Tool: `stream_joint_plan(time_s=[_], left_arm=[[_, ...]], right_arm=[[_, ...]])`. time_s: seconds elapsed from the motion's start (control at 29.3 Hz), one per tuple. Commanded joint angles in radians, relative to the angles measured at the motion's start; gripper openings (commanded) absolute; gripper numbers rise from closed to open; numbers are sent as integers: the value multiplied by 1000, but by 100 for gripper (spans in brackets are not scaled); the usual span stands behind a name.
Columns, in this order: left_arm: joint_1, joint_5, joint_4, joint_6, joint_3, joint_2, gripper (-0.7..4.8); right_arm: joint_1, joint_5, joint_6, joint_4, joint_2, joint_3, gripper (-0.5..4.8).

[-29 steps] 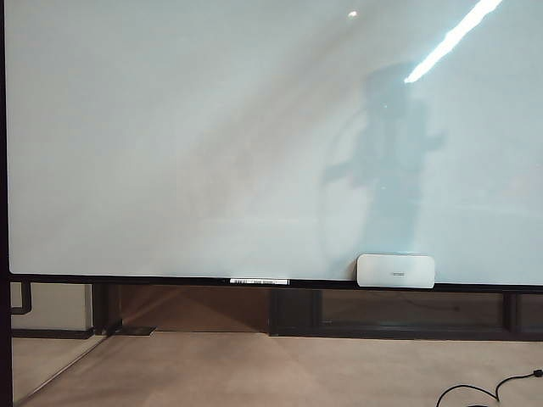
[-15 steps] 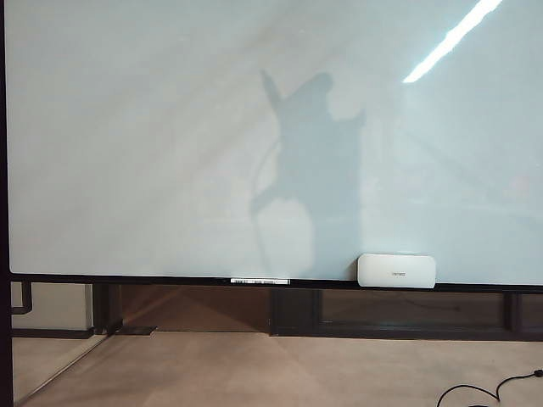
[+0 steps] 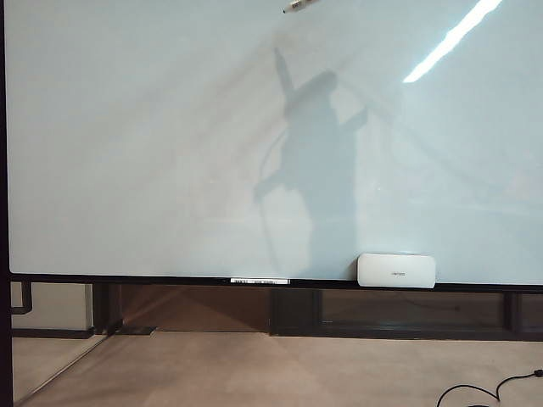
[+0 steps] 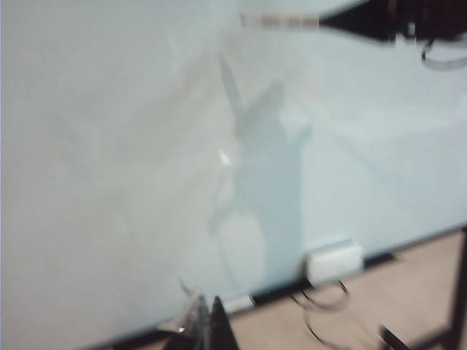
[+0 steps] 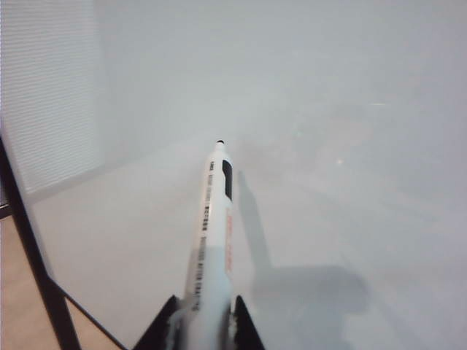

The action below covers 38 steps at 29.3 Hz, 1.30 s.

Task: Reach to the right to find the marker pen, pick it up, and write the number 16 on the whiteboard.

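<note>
Marker pen (image 5: 213, 240) sits clamped in my right gripper (image 5: 203, 321), its tip near the top edge of the exterior frame, facing the whiteboard (image 3: 170, 153), which is blank. Next I must touch down for the first stroke. Left gripper (image 4: 204, 324) hangs low; it is closed.

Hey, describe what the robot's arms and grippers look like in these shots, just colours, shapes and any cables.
Little of them shows. The right gripper has two black, wedge-shaped fingers tapering to points. In the left wrist view that arm's end is a dark, tapering silhouette with a thin black cable looping beside it. The left gripper appears only as dark pointed tips with a clear, glossy piece alongside; the blur hides markings. The exterior view shows neither arm.
</note>
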Motion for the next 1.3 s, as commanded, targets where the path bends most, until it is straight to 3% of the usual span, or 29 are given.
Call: stream_joint_plan(time_s=[0.03, 0.2, 0.51, 0.72, 0.89, 1.3], left_arm=[[-1, -63, 73, 56, 31, -2, -6], [-1, -78, 13, 130, 119, -2, -6], [-2, -69, -89, 111, 205, -4, -6], [-1, -8, -96, 69, 205, -4, -6], [-1, 31, -96, 56, 205, -4, -6], [-1, 118, -140, 23, 205, 6, -6]], right_arm=[[21, 63, 5, 57, -6, 2, -5], [65, 121, 5, 117, -6, 2, -5], [165, 267, -36, 293, 3, -8, -5], [164, 267, -12, 206, 18, -8, -5], [164, 267, -74, 115, 17, -8, -5], [164, 353, -107, 178, 18, -8, -5]])
